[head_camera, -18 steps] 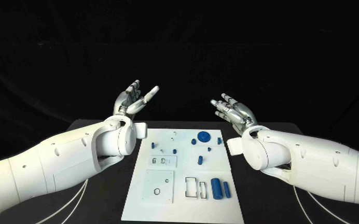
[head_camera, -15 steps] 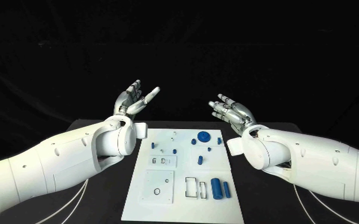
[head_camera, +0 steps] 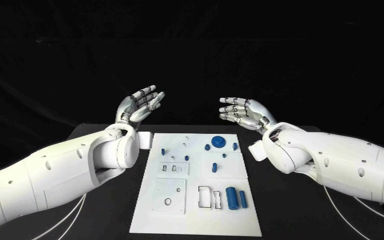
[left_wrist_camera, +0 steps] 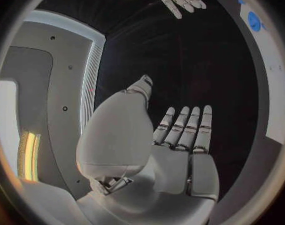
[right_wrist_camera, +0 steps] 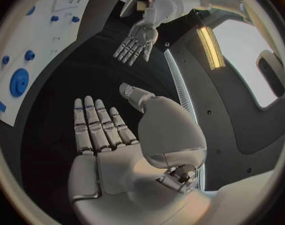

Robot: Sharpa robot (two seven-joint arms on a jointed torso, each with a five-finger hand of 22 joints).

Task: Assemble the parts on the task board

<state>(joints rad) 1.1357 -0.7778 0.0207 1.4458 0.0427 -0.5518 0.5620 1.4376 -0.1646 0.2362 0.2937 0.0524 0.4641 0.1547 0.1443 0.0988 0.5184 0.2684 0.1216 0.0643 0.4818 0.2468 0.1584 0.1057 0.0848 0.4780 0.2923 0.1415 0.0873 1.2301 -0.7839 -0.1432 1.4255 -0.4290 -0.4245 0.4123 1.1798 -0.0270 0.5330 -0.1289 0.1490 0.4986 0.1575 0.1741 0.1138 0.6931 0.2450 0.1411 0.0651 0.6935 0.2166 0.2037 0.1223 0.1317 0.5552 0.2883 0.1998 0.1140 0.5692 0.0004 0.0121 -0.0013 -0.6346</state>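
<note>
Nearest the robot, the white task board (head_camera: pixel 196 184) lies flat in the middle of the black table (head_camera: pixel 284 206), long side running away from it. At its near end two blue cylinders (head_camera: pixel 236 198) lie side by side toward the right edge, just beside two rectangular cut-outs (head_camera: pixel 210 197), with a raised square plate (head_camera: pixel 170 195) on the left. Further up the board a small blue peg (head_camera: pixel 215 167) lies near the middle, and small blue studs (head_camera: pixel 166 153) dot the left part. At the far end sits a round blue disc (head_camera: pixel 217 140), the largest of the parts. White cables (head_camera: pixel 340 218) curl over the table on either side of the board.

Both white arms flank the board without covering it; nothing lies between the hands and the parts. High above the table the left hand (head_camera: pixel 141 104) is raised, fingers held straight and close together, grasping nothing. The right hand (head_camera: pixel 244 112) is lifted well apart from it, fingers extended and slightly fanned, also empty.

The left wrist view shows the left hand's (left_wrist_camera: pixel 174 145) fingers lying side by side with the thumb off to one side, and the board's edge with the disc (left_wrist_camera: pixel 254 21) at the rim. The right wrist view shows the right hand's (right_wrist_camera: pixel 108 140) flat palm, the other hand (right_wrist_camera: pixel 135 44) across from it, and the disc (right_wrist_camera: pixel 19 81).
</note>
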